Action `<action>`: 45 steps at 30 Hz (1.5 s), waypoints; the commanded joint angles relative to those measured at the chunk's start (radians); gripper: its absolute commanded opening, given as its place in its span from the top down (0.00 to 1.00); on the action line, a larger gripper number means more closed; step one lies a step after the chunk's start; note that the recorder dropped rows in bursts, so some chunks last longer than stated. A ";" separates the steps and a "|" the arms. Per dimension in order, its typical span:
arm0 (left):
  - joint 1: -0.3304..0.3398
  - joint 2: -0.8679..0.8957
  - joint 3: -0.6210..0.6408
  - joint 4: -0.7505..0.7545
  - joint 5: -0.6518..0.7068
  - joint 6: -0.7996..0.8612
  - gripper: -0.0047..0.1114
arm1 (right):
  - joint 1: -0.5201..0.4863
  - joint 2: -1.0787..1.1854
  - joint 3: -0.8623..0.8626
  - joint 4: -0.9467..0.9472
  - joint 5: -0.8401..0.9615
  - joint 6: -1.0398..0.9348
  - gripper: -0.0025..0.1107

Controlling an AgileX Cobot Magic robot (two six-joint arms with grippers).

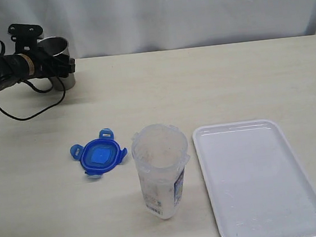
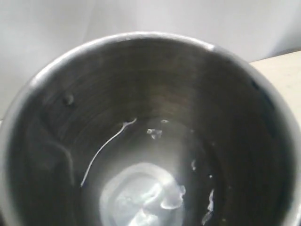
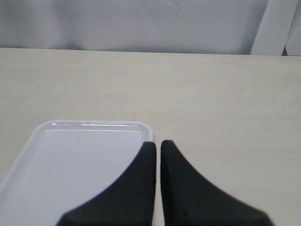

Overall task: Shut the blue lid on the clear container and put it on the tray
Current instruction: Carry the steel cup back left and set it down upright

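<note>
Exterior view: lid (image 1: 98, 155) lies flat on table (image 1: 199, 80), flaps splayed, just left of container (image 1: 161, 172). The container stands upright and uncapped beside tray (image 1: 261, 181). All looks laid out for capping, and no step of that is done yet. Left gripper (image 1: 65, 67) sits far back at steel cup (image 1: 56, 50), jaws wide; whether it is gripping, cannot tell. Right gripper (image 3: 157, 148) is pinched together, empty, hovering by tray's edge.
</note>
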State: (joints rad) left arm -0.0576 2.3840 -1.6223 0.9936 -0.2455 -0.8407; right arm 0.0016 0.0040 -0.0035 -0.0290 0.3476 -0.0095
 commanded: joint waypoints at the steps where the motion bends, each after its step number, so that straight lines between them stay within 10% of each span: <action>1: 0.000 0.002 -0.008 -0.011 -0.032 -0.021 0.23 | 0.001 -0.004 0.003 0.000 -0.003 -0.003 0.94; 5: 0.000 0.002 -0.008 -0.009 -0.041 -0.021 0.08 | 0.001 -0.004 0.003 0.000 -0.003 -0.003 0.94; 45: 0.003 -0.075 0.225 0.037 0.031 -0.054 0.09 | 0.001 -0.004 0.003 0.000 -0.003 -0.003 0.94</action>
State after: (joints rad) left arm -0.0576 2.3468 -1.4246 1.0233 -0.2068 -0.8877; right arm 0.0016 0.0040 -0.0035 -0.0290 0.3476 -0.0095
